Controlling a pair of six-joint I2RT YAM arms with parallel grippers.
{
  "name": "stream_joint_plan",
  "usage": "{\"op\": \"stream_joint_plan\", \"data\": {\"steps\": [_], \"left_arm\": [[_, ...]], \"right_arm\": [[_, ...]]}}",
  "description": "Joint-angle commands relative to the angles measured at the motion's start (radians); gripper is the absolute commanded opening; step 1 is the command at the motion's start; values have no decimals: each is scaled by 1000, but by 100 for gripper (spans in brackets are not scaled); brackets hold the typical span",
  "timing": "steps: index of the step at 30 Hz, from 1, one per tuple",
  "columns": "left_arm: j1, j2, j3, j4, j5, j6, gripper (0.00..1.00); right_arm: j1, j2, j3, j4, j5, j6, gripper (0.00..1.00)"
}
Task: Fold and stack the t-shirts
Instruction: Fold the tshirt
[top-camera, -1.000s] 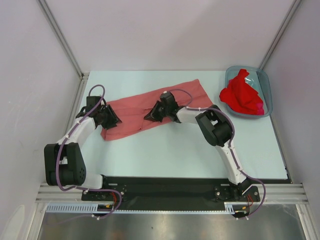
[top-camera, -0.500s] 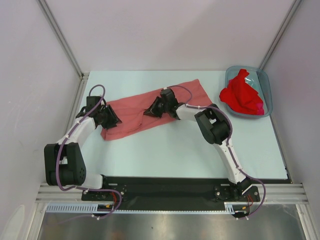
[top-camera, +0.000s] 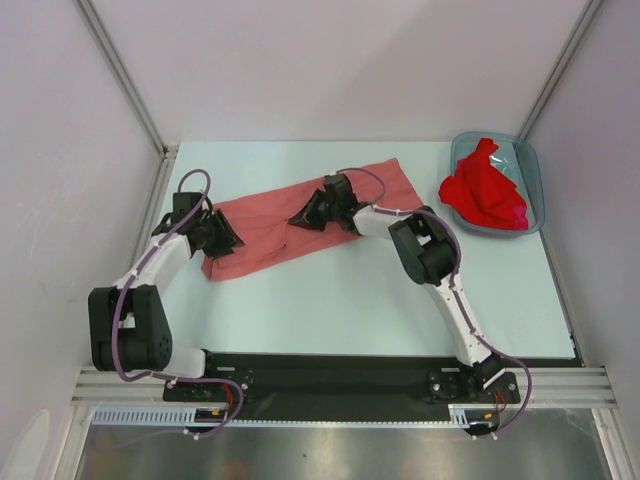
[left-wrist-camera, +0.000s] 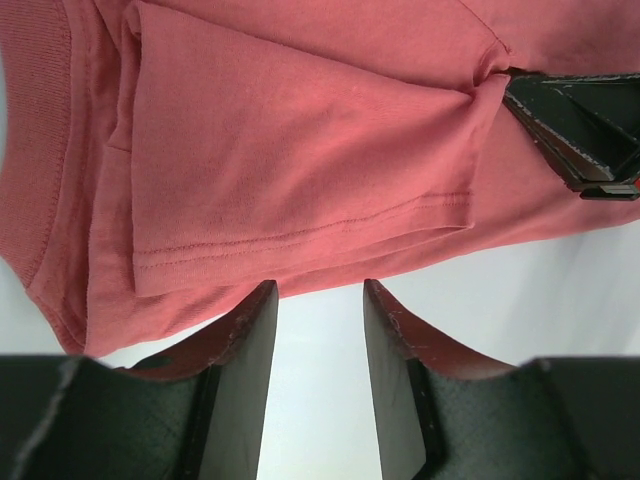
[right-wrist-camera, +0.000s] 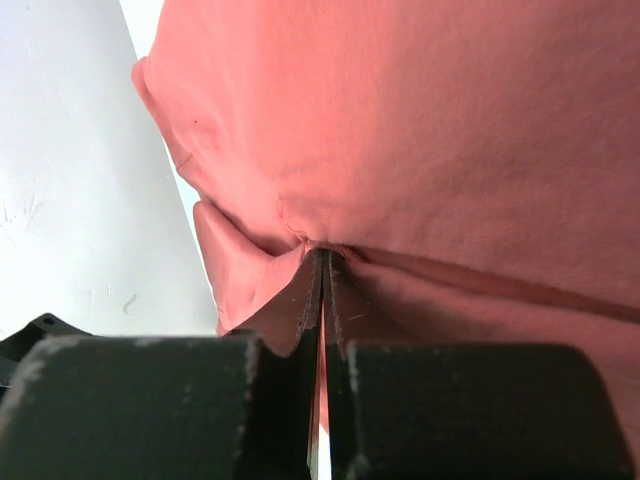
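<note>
A salmon-pink t-shirt (top-camera: 270, 215) lies partly folded across the table's back middle; it fills the left wrist view (left-wrist-camera: 300, 150) and the right wrist view (right-wrist-camera: 450, 130). My right gripper (top-camera: 303, 216) is shut on a pinch of its cloth near the middle (right-wrist-camera: 322, 255). My left gripper (top-camera: 226, 240) is open and empty at the shirt's left end, its fingers (left-wrist-camera: 245, 330) at the near hem over bare table. The right gripper also shows in the left wrist view (left-wrist-camera: 575, 125). A bright red t-shirt (top-camera: 485, 190) lies bunched in the bin.
A translucent blue-grey plastic bin (top-camera: 533, 180) stands at the back right. Metal posts and white walls enclose the pale table (top-camera: 350, 300). A black base rail runs along the near edge.
My right gripper has moved back, drawing the pinched cloth with it. The left arm has not moved.
</note>
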Motion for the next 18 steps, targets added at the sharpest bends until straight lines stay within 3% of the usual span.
{"op": "stream_joint_plan", "data": {"steps": [1, 6, 10, 18], "left_arm": [[6, 7, 10, 11, 30, 18, 46], [4, 22, 11, 11, 30, 17, 48], [10, 74, 11, 21, 19, 11, 48], [75, 166, -30, 83, 22, -23, 47]], "right_arm": [[-15, -10, 46, 1, -19, -27, 1], [-22, -87, 45, -118, -54, -120, 8], [-10, -161, 37, -243, -59, -347, 18], [47, -136, 91, -335, -194, -413, 27]]}}
